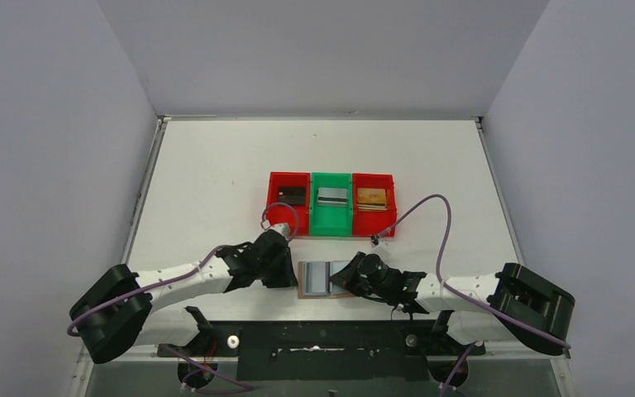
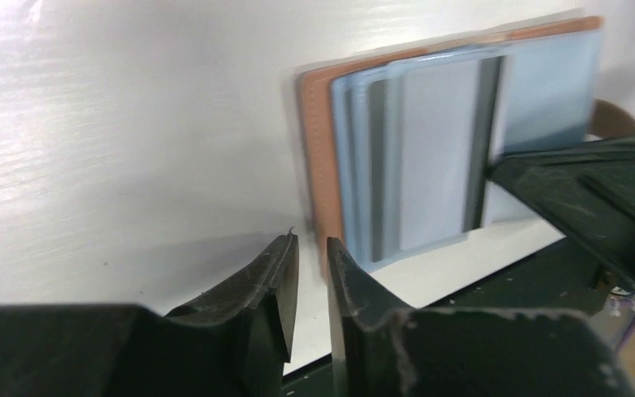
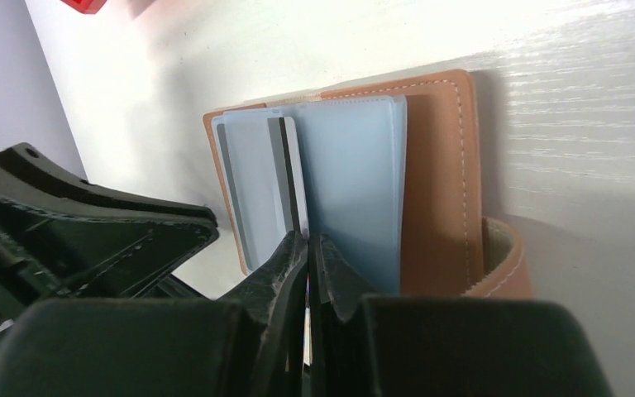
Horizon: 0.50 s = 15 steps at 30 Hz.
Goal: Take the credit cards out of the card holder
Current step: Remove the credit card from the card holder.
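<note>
**A:** Why does the card holder (image 1: pixel 314 278) lie opened flat on the surface (image 1: pixel 215 182), right between the two claws?

**B:** So the slots face up and either side can reach them. The right claw (image 3: pixel 307 248) has its tips pressed together on the near edge of a pale grey card (image 3: pixel 256 186) with a dark stripe. That card sits in the slot straight ahead of it. I judge it is gripped, ready to slide out.

**A:** And the left claw (image 2: pixel 307 252)?

**B:** It is open only a crack and has nothing in it. The holder's leather edge is just beyond its tips. My guess is that it waits there to steady the holder while the card is drawn.

**A:** How are the arms set?

**B:** Both reach low and inward from their own sides. The forearms are nearly level and the wrists are turned toward each other, so the claws almost meet across the holder.

**A:** And the bins (image 1: pixel 331 228)?

**B:** They are well beyond both claws. Each of the three already has a sorted card (image 1: pixel 331 197) in it.
</note>
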Motion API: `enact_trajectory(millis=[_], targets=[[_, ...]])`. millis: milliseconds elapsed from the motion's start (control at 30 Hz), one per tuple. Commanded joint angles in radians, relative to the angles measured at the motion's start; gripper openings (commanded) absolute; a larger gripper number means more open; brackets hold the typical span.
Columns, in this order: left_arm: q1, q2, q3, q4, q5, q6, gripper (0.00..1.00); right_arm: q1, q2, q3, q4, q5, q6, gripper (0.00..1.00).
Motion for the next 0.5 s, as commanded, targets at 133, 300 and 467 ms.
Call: enact_trajectory(millis=[133, 300, 467], targets=[[-0.002, -0.079, 0.129, 0.124, 0.071, 0.023, 0.29, 0.005, 0.049, 0.024, -0.003, 0.02, -0.007, 0.0], [-0.001, 0.004, 0.117, 0.293, 0.194, 0.014, 0.31, 0.004, 0.051, 0.032, -0.017, 0.015, -0.012, 0.0], [-0.006, 0.135, 0.088, 0.319, 0.205, -0.023, 0.28, 0.004, 0.014, 0.029, -0.059, 0.035, -0.01, 0.0]])
